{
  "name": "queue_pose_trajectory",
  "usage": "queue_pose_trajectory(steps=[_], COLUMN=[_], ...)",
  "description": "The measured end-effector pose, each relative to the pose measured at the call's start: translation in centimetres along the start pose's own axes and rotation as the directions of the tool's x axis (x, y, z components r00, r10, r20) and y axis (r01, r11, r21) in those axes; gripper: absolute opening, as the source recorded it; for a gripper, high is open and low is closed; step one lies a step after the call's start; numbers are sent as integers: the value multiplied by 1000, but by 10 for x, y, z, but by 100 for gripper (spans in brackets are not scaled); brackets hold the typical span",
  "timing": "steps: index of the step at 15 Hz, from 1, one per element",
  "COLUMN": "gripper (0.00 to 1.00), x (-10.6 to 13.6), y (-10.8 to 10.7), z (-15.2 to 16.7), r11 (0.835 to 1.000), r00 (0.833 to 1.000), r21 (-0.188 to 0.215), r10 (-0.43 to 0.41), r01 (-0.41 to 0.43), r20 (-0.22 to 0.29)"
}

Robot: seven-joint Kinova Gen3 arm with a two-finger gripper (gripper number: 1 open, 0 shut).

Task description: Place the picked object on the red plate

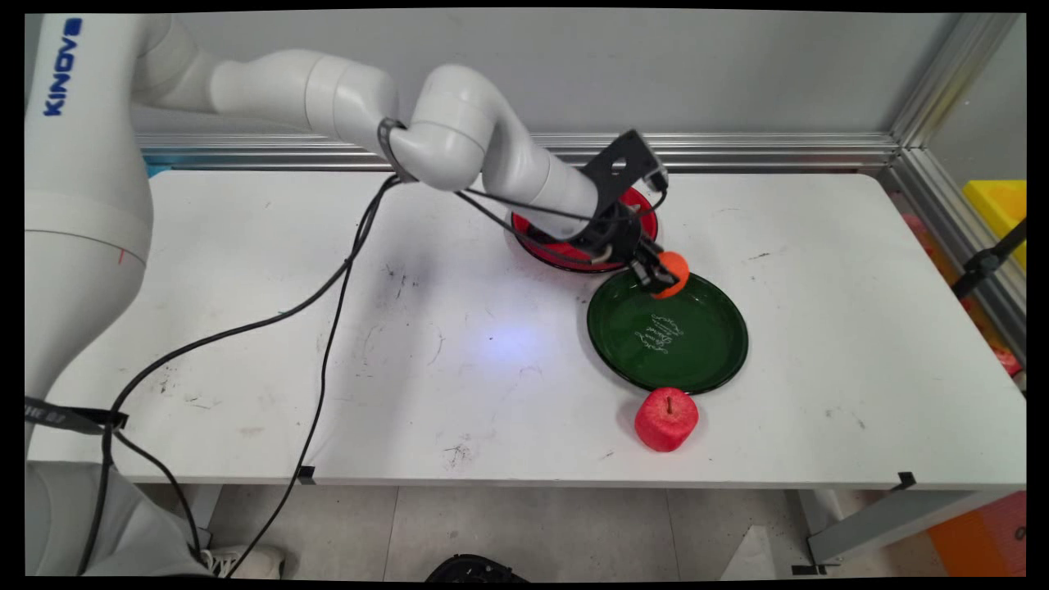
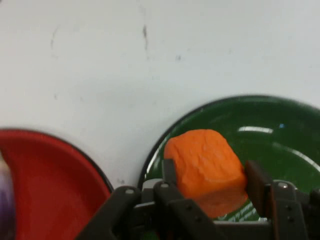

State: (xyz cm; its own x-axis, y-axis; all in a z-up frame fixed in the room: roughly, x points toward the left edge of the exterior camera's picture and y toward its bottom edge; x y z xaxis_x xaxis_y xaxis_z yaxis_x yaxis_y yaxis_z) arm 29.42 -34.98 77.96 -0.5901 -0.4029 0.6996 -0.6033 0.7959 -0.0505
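Observation:
My black gripper (image 1: 665, 277) is shut on an orange toy fruit (image 1: 675, 269), holding it just over the far rim of the green plate (image 1: 688, 360). In the hand view the orange fruit (image 2: 206, 167) sits squeezed between the two fingers (image 2: 257, 180), with the green plate (image 2: 280, 135) beneath it and the red plate (image 2: 45, 185) to the left. The red plate (image 1: 557, 250) lies just behind the green one, partly hidden by my wrist. A purple thing (image 2: 5, 207) shows at the hand view's left edge on the red plate.
A red toy apple (image 1: 666, 419) stands on the table just in front of the green plate, near the front edge. Black cables (image 1: 328, 344) hang from the arm across the table's left half. A yellow bin (image 1: 996, 205) sits beyond the right edge.

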Motion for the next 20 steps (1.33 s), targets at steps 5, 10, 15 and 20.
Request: queue_pose_trajectory(steps=[5,10,15,20], gripper=[0,0,0,0], x=[17,10,-8,-29], y=[-15,-43,-70,-89], z=[-29,-50,-58,-58], r11=[999,994,990,986], r00=[998,995,991,986], r21=[8,34,50,41], r10=[51,102,135,163], r01=[-51,-101,-135,-163], r20=[-29,-17,5,25])
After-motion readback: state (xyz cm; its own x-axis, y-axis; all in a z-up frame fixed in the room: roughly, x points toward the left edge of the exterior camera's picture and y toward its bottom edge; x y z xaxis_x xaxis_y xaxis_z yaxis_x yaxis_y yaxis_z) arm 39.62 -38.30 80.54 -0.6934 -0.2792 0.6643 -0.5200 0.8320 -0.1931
